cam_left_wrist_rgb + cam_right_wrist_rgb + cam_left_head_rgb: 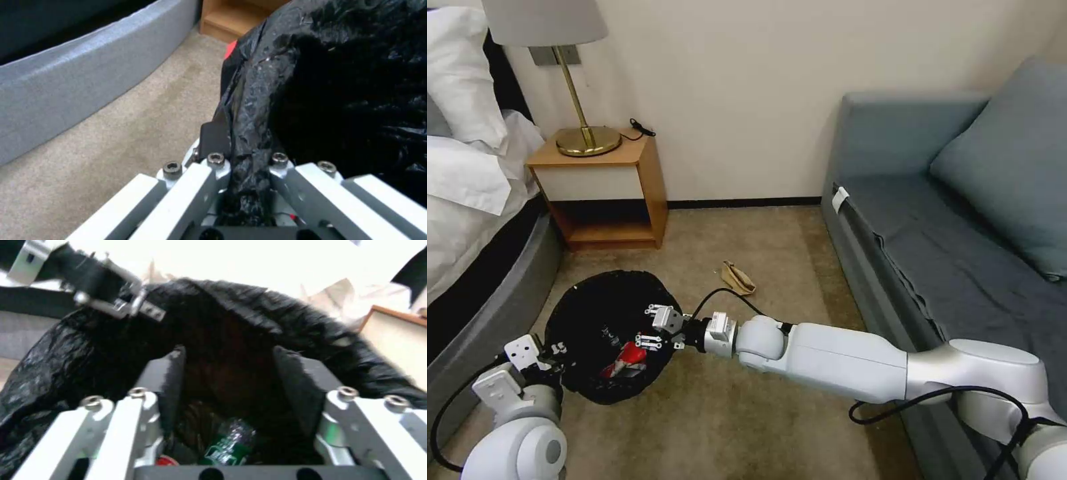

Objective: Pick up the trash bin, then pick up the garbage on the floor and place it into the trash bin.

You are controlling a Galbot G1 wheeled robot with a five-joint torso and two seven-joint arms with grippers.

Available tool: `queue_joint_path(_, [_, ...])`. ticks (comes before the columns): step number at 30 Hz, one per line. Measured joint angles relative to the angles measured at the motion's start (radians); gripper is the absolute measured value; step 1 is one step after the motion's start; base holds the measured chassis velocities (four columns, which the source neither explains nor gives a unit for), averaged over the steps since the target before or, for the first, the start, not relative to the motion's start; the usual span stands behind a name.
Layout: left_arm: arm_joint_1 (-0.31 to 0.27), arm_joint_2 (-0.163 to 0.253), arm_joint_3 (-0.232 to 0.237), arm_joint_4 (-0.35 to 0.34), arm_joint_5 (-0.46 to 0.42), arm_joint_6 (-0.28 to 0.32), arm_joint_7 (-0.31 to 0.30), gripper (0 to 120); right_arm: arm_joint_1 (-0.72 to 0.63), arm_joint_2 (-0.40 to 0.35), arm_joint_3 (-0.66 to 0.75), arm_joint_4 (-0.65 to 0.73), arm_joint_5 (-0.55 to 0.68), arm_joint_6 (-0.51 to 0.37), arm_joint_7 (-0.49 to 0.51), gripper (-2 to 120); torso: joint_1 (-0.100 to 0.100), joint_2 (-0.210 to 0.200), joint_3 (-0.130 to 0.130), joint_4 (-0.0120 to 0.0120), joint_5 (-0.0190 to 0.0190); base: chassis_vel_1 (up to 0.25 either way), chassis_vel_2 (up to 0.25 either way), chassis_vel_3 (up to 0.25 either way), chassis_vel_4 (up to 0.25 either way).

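Observation:
The trash bin [594, 300], lined with a crinkly black bag, stands on the carpet at lower left. My left gripper [554, 349] is shut on its rim; in the left wrist view the left gripper [249, 166] pinches a fold of the bag [347, 83]. My right gripper [648, 326] hovers open over the bin's mouth, nothing between its fingers [164, 376]. Inside the bin [249, 303] lie a clear bottle with a green label [229, 446] and a red-and-white wrapper [627, 360]. A tan crumpled paper [738, 277] lies on the floor beyond the right gripper.
A wooden nightstand [607, 193] with a brass lamp [587, 137] stands against the wall. The bed [474, 220] runs along the left, close to the bin. A blue-grey sofa [960, 220] fills the right. Open carpet [747, 240] lies between them.

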State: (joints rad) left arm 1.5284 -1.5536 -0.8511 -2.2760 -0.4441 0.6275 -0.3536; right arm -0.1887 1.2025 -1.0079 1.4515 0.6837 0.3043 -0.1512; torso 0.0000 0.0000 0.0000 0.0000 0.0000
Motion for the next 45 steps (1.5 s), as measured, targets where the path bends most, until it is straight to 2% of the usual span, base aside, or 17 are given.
queue_joint_path(1, [0.0, 0.0, 0.0, 0.0, 0.0, 0.0, 0.0, 3, 0.0, -0.004, 0.005, 0.004, 0.0, 0.0, 0.001, 61, 0.0, 0.0, 0.0, 0.0, 0.0, 0.0, 0.0, 0.0, 0.0])
queue_joint_path(3, [0.001, -0.001, 0.0, 0.0, 0.001, 0.0, 0.0, 3, -0.005, -0.036, 0.058, 0.033, -0.026, -0.012, 0.033, 73, 0.0, 0.0, 0.0, 0.0002, 0.0001, 0.0, 0.0, 0.0, 0.0])
queue_joint_path(4, [0.001, -0.001, 0.0, 0.0, 0.001, 0.0, 0.0, 3, -0.005, -0.036, 0.058, 0.033, -0.026, -0.012, 0.033, 73, 0.0, 0.0, 0.0, 0.0002, 0.0001, 0.0, 0.0, 0.0, 0.0])
queue_joint_path(7, [-0.001, 0.002, -0.002, 0.003, 0.001, -0.001, 0.0, 3, -0.024, -0.117, 0.176, 0.091, -0.065, -0.064, 0.128, 88, 0.0, 0.0, 0.0, 0.0003, 0.0003, 0.0, 0.0, 0.0, 0.0])
queue_joint_path(8, [-0.001, 0.002, -0.002, 0.003, 0.001, -0.001, 0.0, 3, -0.024, -0.117, 0.176, 0.091, -0.065, -0.064, 0.128, 88, 0.0, 0.0, 0.0, 0.0003, 0.0003, 0.0, 0.0, 0.0, 0.0])
queue_joint_path(11, [-0.003, 0.003, -0.003, 0.011, 0.001, -0.002, 0.0, 3, -0.077, -0.216, 0.314, 0.188, -0.064, -0.123, 0.204, 98, 0.0, 0.0, 0.0, -0.0003, 0.0004, 0.0, 0.0, 0.0, 0.0])
queue_joint_path(17, [-0.006, 0.006, -0.002, 0.023, 0.004, -0.005, 0.001, 3, -0.274, -0.355, 0.609, 0.388, -0.067, -0.242, 0.332, 100, 0.0, 0.0, 0.0, -0.0003, 0.0003, 0.0, 0.0, 0.0, 0.0])
queue_joint_path(18, [-0.006, 0.006, -0.002, 0.023, 0.004, -0.005, 0.001, 3, -0.274, -0.355, 0.609, 0.388, -0.067, -0.242, 0.332, 100, 0.0, 0.0, 0.0, -0.0003, 0.0003, 0.0, 0.0, 0.0, 0.0])
queue_joint_path(22, [-0.01, 0.008, -0.001, 0.028, 0.007, -0.007, 0.003, 3, -0.45, -0.413, 0.832, 0.564, -0.063, -0.389, 0.537, 100, 0.0, 0.0, 0.0, -0.0001, 0.0002, 0.0, 0.0, 0.0, 0.0])
queue_joint_path(23, [-0.01, 0.008, -0.001, 0.028, 0.007, -0.007, 0.003, 3, -0.45, -0.413, 0.832, 0.564, -0.063, -0.389, 0.537, 100, 0.0, 0.0, 0.0, -0.0001, 0.0002, 0.0, 0.0, 0.0, 0.0])
queue_joint_path(26, [-0.01, 0.008, 0.001, 0.027, 0.009, -0.007, 0.003, 3, -0.579, -0.397, 0.981, 0.65, -0.086, -0.436, 0.608, 100, 0.0, 0.0, 0.0, 0.0, 0.0001, 0.0, 0.0, 0.0, 0.0])
queue_joint_path(27, [-0.009, 0.008, 0.001, 0.025, 0.009, -0.007, 0.003, 3, -0.659, -0.374, 1.063, 0.692, -0.102, -0.455, 0.628, 100, 0.0, 0.0, 0.0, -0.0002, 0.0003, 0.0, 0.0, 0.0, 0.0])
queue_joint_path(32, [-0.004, 0.009, 0.0, 0.018, 0.009, -0.008, 0.004, 3, -0.823, -0.303, 1.223, 0.767, -0.136, -0.469, 0.658, 100, 0.0, 0.0, 0.0, 0.0, -0.0001, 0.0, 0.0, 0.0, 0.0])
queue_joint_path(38, [-0.003, 0.009, 0.005, 0.018, 0.01, -0.009, 0.005, 3, -0.974, -0.222, 1.28, 0.819, -0.189, -0.443, 0.649, 100, 0.0, 0.0, 0.0, -0.0001, 0.0, 0.0, 0.0, 0.0, 0.0])
queue_joint_path(41, [-0.003, 0.009, 0.01, 0.015, 0.011, -0.009, 0.005, 3, -1.069, -0.138, 1.272, 0.838, -0.265, -0.419, 0.624, 100, 0.0, 0.0, 0.0, 0.0002, -0.0001, 0.0, 0.0, 0.0, 0.0])
queue_joint_path(43, [-0.003, 0.009, 0.01, 0.013, 0.011, -0.009, 0.005, 3, -1.089, -0.122, 1.266, 0.84, -0.288, -0.41, 0.615, 100, 0.0, 0.0, 0.0, 0.0, 0.0001, 0.0, 0.0, 0.0, 0.0])
queue_joint_path(45, [-0.003, 0.01, 0.013, 0.011, 0.011, -0.009, 0.005, 3, -1.151, -0.064, 1.251, 0.843, -0.372, -0.378, 0.595, 100, 0.0, 0.0, 0.0, -0.0001, 0.0, 0.0, 0.0, 0.0, 0.0])
